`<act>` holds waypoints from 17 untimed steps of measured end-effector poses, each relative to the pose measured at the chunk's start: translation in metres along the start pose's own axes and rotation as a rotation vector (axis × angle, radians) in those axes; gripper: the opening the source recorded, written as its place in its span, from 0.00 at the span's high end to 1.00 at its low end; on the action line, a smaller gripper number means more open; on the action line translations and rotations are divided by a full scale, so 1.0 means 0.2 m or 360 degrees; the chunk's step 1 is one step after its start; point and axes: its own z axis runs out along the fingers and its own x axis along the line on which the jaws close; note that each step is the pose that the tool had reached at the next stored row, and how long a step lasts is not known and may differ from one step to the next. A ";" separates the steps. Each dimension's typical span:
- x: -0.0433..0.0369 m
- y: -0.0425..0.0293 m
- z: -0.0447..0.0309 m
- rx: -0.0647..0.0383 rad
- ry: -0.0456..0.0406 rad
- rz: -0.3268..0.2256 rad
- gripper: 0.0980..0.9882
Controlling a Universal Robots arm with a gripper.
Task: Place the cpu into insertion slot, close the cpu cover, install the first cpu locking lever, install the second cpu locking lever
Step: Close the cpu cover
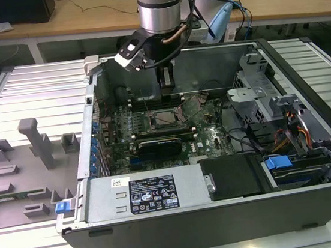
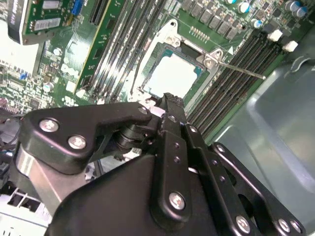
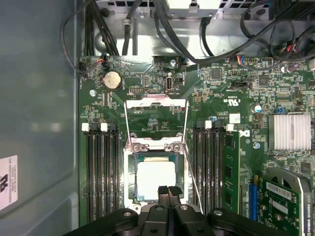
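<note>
The cpu (image 3: 156, 179), a silvery square chip, lies flat in the insertion slot (image 3: 132, 183) on the green board; in the second wrist view the cpu (image 2: 173, 73) shows just beyond the fingertips. The cpu cover (image 3: 156, 103), a thin metal frame with a window, stands swung open on the side of the slot away from the gripper. Thin wire levers (image 3: 187, 123) run beside it, and one lever (image 2: 241, 72) sticks out toward the case wall. My gripper (image 3: 168, 190) hovers over the chip's near edge, fingertips pressed together with nothing between them. In the exterior view the gripper (image 1: 168, 96) hangs just above the slot (image 1: 166, 119).
Long black memory slots (image 3: 101, 172) flank the socket on both sides. A graphics card (image 1: 162, 142) lies in front of it, with a power supply (image 1: 153, 193) and a drive cage (image 1: 259, 97) nearby. Cables (image 3: 162, 29) hang along the case wall. Grey fixture blocks (image 1: 34, 140) stand outside.
</note>
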 end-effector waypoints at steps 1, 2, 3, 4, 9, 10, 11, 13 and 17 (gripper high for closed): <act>0.000 0.000 0.000 0.0000 0.0000 0.0000 0.99; 0.000 0.001 -0.001 0.0000 0.0000 0.0000 0.99; -0.002 0.033 0.000 0.0002 0.0000 0.0000 0.99; -0.004 0.083 0.002 0.0006 0.0000 0.0000 0.99; -0.006 0.210 0.006 0.0014 0.0000 0.0000 0.99; -0.006 0.240 0.007 0.0016 0.0000 0.0000 0.99; -0.006 0.262 0.008 0.0017 0.0000 0.0000 0.99; -0.006 0.299 0.010 0.0019 0.0000 -0.0001 0.99; -0.006 0.406 0.013 0.0021 0.0000 -0.0001 0.99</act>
